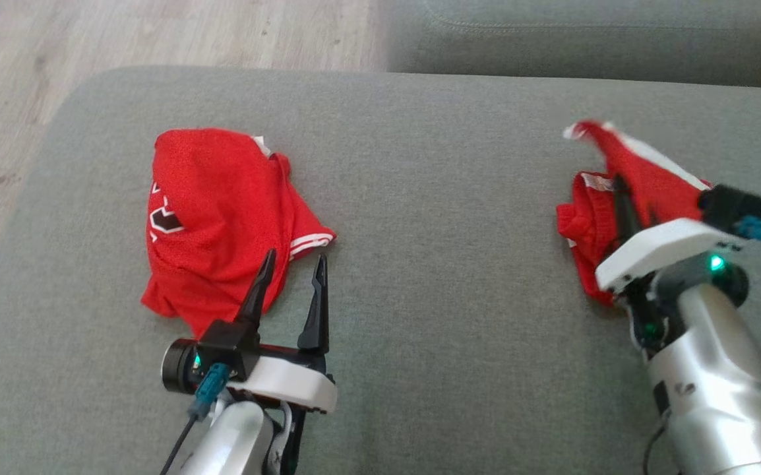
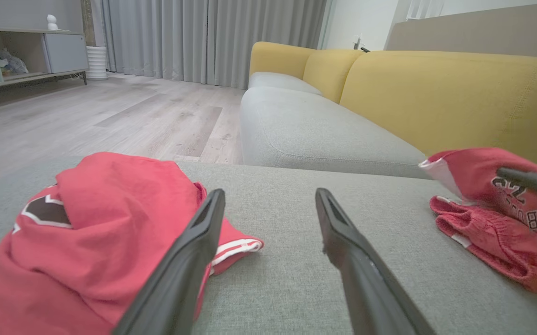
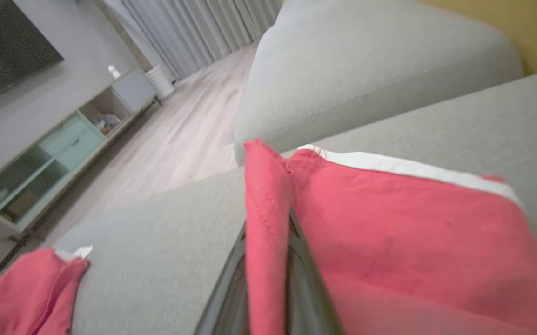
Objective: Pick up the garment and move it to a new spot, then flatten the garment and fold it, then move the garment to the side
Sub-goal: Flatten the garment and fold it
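Grey seat cushion (image 1: 459, 218) in foreground; second grey cushion (image 2: 305, 135) beyond it, yellow backrests (image 2: 440, 93) behind. Pale wood floor (image 2: 110, 116). Grey curtains (image 2: 203, 37); white ribbed vase (image 2: 97, 62) beside low cabinet (image 2: 26, 51). Dark wall panel (image 3: 8, 42), possibly a television.

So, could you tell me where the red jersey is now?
Head view: the red jersey lies left on the grey cushion, just beyond the left end effector.

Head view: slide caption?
Right gripper shut on red white-trimmed garment; open left gripper beside red mesh jersey on grey fabric cushion.
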`<state>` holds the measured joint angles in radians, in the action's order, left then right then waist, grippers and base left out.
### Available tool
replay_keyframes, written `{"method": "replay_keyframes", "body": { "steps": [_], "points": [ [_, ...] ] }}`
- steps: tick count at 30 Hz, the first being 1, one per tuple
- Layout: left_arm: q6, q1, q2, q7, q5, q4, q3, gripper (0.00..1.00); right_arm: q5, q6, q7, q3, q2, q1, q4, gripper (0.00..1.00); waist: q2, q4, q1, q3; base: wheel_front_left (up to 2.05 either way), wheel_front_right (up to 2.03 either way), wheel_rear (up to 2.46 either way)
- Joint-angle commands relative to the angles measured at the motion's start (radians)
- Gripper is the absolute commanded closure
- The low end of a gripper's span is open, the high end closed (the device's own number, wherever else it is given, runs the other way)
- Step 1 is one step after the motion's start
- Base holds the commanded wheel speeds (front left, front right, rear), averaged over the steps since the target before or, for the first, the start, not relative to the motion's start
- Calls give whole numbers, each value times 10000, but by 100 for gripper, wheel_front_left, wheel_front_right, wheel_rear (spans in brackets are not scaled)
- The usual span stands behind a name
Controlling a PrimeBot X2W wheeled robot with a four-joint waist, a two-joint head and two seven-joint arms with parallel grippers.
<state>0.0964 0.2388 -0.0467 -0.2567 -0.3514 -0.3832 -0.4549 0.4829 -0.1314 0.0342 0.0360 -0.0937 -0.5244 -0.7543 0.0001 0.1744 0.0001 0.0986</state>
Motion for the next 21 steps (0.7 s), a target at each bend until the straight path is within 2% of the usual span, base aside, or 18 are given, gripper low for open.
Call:
{"method": "replay_keyframes", "body": {
  "steps": [1,9,10,11,16,19,21],
  "points": [
    [28,240,-35,-51,-46,306,249,0,-66,7,9,446,138,-145,93,100,-1,83,-1,74,0,0,0],
    [53,190,-36,-51,-26,194,348,0,24,7,-236,2090,115,312,-922,100,-1,-46,-1,11,0,0,0],
    [22,170,-36,-51,-75,155,338,0,-27,7,-159,2308,68,341,-982,4,-1,-97,-1,-25,0,0,0],
    [-5,163,-36,-51,-165,133,331,0,-8,7,-66,2498,56,371,-1005,0,-1,-149,-1,-61,0,0,0],
    [19,280,-36,-51,-249,149,385,0,85,7,783,2711,-145,366,-933,0,-1,-431,-1,-240,0,0,0],
    [19,326,-40,-51,-233,204,512,0,24,7,1678,2483,-289,313,-722,0,-1,-693,-1,-408,0,0,0],
    [10,257,-40,-51,-240,343,685,0,-439,7,2152,1972,-428,365,-335,0,-1,-997,-1,-617,0,0,0]
  ]
}}
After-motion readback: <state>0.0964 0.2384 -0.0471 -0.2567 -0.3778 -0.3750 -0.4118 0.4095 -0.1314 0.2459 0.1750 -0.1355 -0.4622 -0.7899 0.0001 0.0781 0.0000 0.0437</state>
